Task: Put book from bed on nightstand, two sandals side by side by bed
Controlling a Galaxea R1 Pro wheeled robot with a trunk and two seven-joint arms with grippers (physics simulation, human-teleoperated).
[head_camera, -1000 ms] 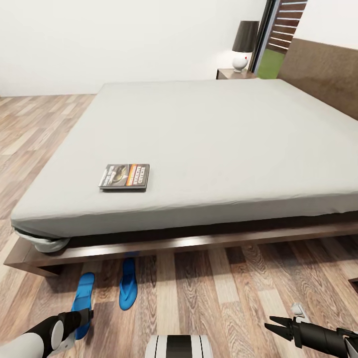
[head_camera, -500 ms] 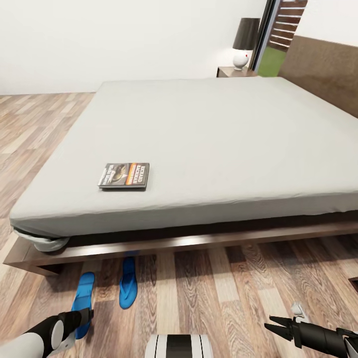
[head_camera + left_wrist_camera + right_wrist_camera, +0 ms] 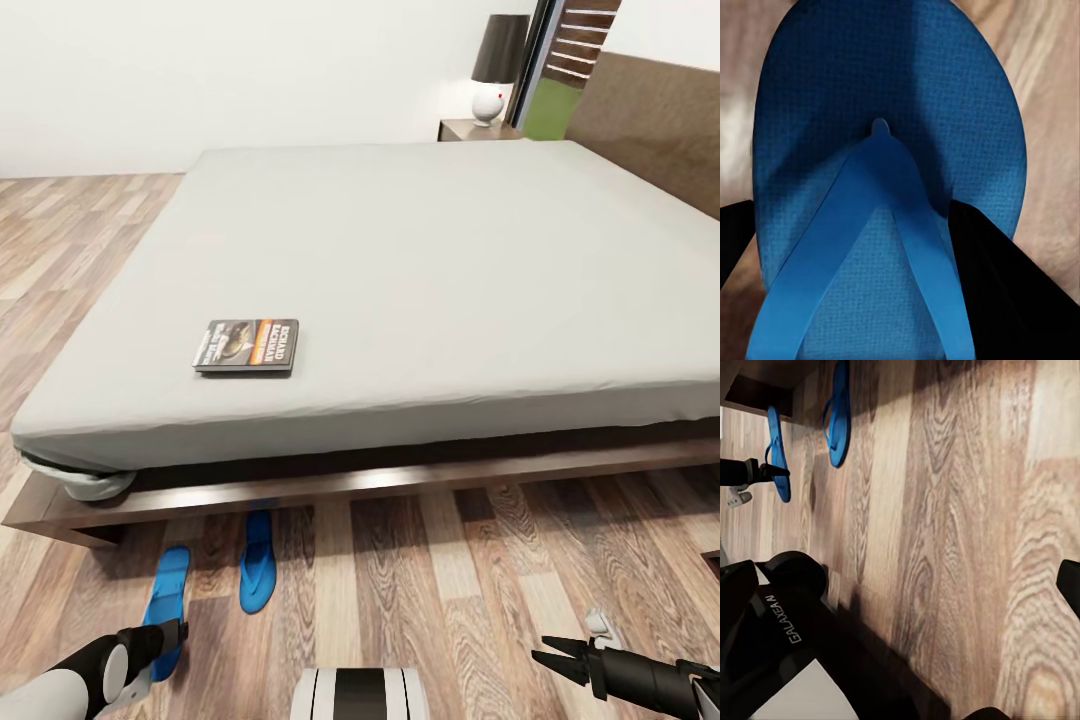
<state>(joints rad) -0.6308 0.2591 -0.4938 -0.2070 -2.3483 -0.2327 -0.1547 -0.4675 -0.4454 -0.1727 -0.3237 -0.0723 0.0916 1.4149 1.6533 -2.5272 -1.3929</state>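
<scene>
1. A book (image 3: 247,346) is seen flat on the bed (image 3: 420,260), near the mattress corner by the foot-end edge. White lettering, "RICHARD BACHMAN", is printed along an orange band on its dark cover, beside a dark picture; the smaller print cannot be read.
2. "GALAXEA" is read in white letters on the black robot body (image 3: 784,619) in the right wrist view.
3. Two blue sandals are seen on the plank floor (image 3: 450,590) just beside the bed frame. The left sandal (image 3: 164,605) lies fully on the open floor; the right sandal (image 3: 258,561) has its far end under the frame's edge. They lie roughly parallel, near each other but apart, the right one set further towards the bed.
4. The left gripper (image 3: 170,635) is placed at the near end of the left sandal. In the left wrist view the sandal's sole and Y-shaped strap (image 3: 881,225) are seen close up, with a dark finger (image 3: 1001,277) on one side of it and another at the opposite edge. Whether the sandal is squeezed cannot be told.
5. The right gripper (image 3: 548,654) is held low over bare floor, well apart from the sandals, with its fingers spread and nothing between them.
6. A nightstand (image 3: 478,129) is seen beyond the bed's far corner, by the headboard (image 3: 650,125). A lamp (image 3: 496,65) with a dark shade and round white base stands on it.
</scene>
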